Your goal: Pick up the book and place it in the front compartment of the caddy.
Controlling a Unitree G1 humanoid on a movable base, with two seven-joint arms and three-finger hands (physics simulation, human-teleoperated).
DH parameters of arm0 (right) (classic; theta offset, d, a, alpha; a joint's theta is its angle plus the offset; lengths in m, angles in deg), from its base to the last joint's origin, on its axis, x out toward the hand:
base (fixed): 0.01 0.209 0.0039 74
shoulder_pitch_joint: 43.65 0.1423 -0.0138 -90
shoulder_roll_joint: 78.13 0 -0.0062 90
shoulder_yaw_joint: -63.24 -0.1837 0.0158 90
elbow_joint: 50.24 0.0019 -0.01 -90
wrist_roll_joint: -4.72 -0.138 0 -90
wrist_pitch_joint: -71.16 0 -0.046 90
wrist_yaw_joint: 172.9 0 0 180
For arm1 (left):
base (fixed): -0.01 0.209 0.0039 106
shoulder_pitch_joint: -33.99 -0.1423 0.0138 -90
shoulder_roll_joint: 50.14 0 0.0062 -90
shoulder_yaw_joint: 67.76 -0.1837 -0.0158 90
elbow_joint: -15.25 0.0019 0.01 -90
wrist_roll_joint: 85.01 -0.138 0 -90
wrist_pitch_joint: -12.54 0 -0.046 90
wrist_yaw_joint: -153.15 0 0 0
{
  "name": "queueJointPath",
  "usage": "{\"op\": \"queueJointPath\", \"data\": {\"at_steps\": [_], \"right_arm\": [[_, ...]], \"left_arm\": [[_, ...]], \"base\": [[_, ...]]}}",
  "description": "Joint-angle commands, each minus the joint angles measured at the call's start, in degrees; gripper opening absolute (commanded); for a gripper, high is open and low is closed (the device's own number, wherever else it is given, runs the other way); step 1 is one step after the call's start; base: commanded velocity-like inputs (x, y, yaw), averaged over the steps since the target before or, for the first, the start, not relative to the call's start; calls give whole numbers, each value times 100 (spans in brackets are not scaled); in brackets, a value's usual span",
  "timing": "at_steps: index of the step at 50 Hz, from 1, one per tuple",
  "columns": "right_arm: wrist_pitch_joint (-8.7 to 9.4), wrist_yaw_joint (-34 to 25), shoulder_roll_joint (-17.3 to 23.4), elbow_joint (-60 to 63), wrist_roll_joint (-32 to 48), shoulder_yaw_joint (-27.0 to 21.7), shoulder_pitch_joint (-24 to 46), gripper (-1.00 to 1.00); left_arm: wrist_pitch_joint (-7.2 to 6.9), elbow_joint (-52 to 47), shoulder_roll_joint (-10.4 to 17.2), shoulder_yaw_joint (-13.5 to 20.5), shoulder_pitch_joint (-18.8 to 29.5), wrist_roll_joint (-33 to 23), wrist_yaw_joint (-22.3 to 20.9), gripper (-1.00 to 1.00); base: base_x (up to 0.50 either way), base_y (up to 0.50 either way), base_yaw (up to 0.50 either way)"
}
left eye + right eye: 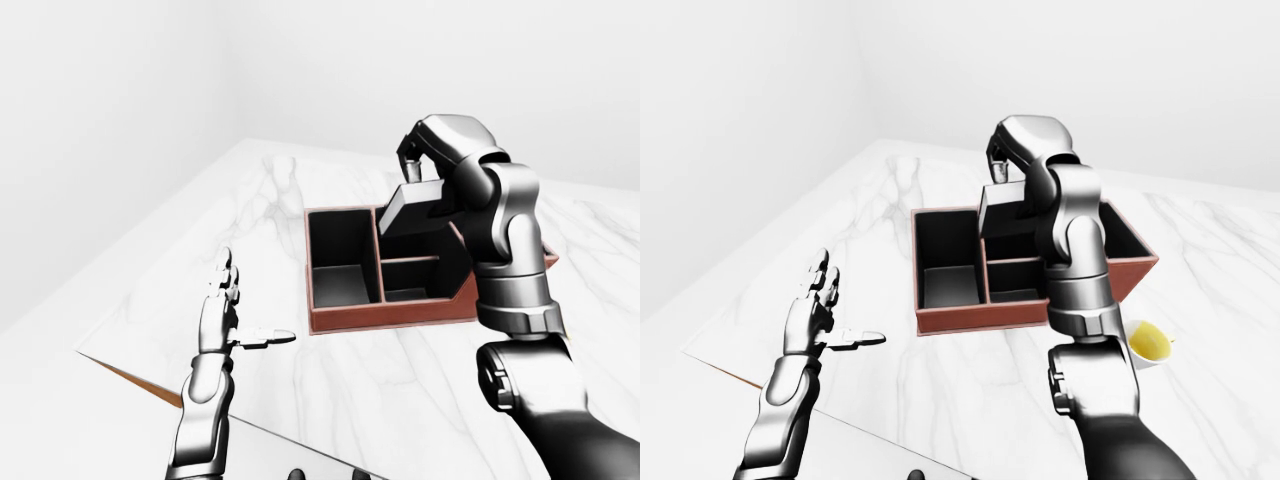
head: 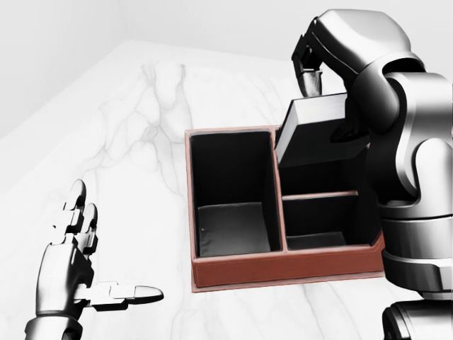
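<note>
The red-brown caddy (image 2: pixel 283 268) with black compartments stands on the white marble table. In the head view it shows one long compartment at left and two smaller ones at right. The grey book (image 2: pixel 315 131) hangs tilted over the upper small compartment, its lower corner near the divider. My right hand (image 2: pixel 329 106) is shut on the book, with one finger on its top edge. The right arm hides the caddy's right side in the head view. My left hand (image 2: pixel 106 248) is open at the bottom left, far from the caddy and holding nothing.
A yellow cup (image 1: pixel 1148 342) sits on the table to the right of the caddy, beside my right arm. The table's near edge, with a brown wooden side (image 1: pixel 140 383), runs across the bottom left of the left-eye view.
</note>
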Motion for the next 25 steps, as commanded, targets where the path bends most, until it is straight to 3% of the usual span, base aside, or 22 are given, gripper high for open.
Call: {"op": "queueJointPath", "data": {"at_steps": [1, 25], "right_arm": [[0, 700, 99, -1242, -464, -48, 570, -100], [0, 1754, 207, -2366, -887, 50, 734, -100]], "left_arm": [[175, 556, -20, -77, 254, -81, 179, 100], [143, 504, -20, -71, 237, -73, 181, 100]], "base": [[0, 0, 0], [0, 0, 0]]}}
